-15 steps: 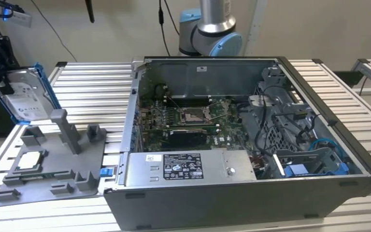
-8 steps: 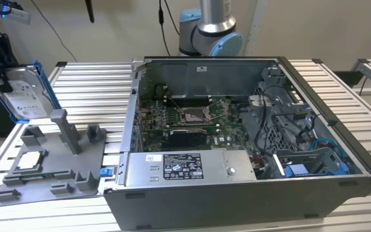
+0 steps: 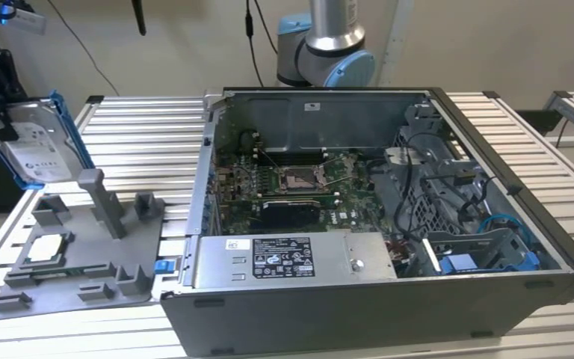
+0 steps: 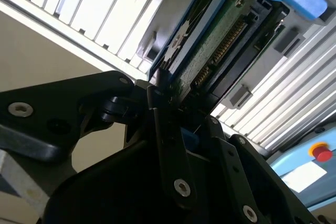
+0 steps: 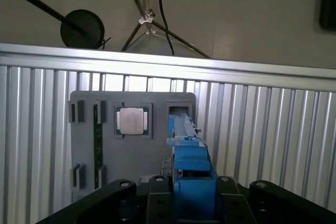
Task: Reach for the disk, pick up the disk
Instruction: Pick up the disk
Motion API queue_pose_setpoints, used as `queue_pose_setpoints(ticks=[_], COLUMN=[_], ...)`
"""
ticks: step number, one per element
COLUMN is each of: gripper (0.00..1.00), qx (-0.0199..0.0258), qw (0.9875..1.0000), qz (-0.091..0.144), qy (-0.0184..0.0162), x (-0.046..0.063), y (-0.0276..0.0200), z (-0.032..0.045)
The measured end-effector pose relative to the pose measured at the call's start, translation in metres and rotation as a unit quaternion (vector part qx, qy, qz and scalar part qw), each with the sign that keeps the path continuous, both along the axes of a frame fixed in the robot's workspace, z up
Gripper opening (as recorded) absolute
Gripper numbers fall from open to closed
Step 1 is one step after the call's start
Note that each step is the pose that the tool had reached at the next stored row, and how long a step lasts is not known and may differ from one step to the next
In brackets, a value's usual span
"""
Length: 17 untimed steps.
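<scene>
in the exterior view, the gripper (image 3: 6,127) at the exterior view's left edge is clamped on the disk (image 3: 39,146). it holds the disk upright in the air over the grey fixture (image 3: 78,254) on the slatted tabletop (image 3: 147,127), beside the open computer case (image 3: 367,217).

in the second wrist view, the fingers (image 4: 168,140) pinch the disk (image 4: 220,40), whose green circuit board shows.

in the first wrist view, the disk (image 5: 189,156) appears edge-on in its blue bracket, above the fixture (image 5: 89,145) and near the square chip (image 5: 131,120).
</scene>
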State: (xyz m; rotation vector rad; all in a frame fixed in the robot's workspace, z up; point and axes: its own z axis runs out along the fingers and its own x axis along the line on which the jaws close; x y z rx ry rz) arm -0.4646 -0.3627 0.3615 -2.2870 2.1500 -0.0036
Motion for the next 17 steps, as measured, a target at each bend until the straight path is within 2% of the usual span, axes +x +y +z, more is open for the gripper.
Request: queue_pose_setpoints(ticks=[17], gripper=[0.00], qx=[0.0000], qw=[1.0000], qz=[0.000], qy=[0.0000], x=[0.000], y=[0.0000], z=[0.0105])
